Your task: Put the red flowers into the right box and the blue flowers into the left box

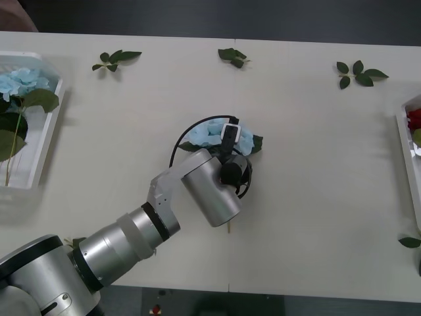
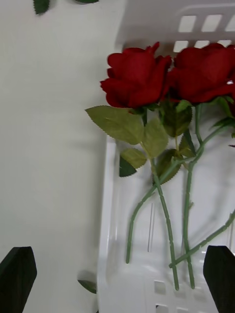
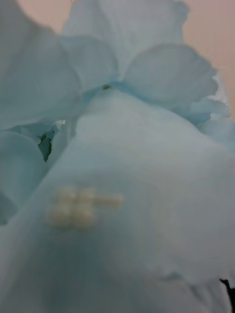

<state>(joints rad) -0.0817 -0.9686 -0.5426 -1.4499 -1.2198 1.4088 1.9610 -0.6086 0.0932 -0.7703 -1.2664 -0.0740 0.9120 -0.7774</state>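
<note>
Nearest the base: left arm (image 1: 131, 230), stretched diagonally to mid-table (image 1: 309, 217). At its end, left gripper (image 1: 230, 148), set down over a lone blue hydrangea (image 1: 210, 135) lying near the table's centre, well apart from both trays; from the left wrist, pale petals pressed right against the lens. Impossible to tell whether that claw is spread or clamped, so treat the grasp as unconfirmed. For a sound pick, in judgement: aim for the stem or the firm base of the cluster, not the soft petals, which would likely crush or slip; close fully before lifting; raise straight up until leaves and stem clear the surface. Then carry toward the robot's left, to the left box (image 1: 49, 125), already holding blue blooms (image 1: 23, 82) with large leaves; lower into the free part of the tray and release low, keeping the stem inside the rim. On the opposite side: right gripper (image 2: 117, 279), spread wide and holding nothing, hovering over the right box (image 2: 110, 205) with red roses (image 2: 134, 78) lying inside, stems across the tray floor. Farthest off: loose leaf sprigs (image 1: 115, 59) along the table's far edge, to be left alone.
</note>
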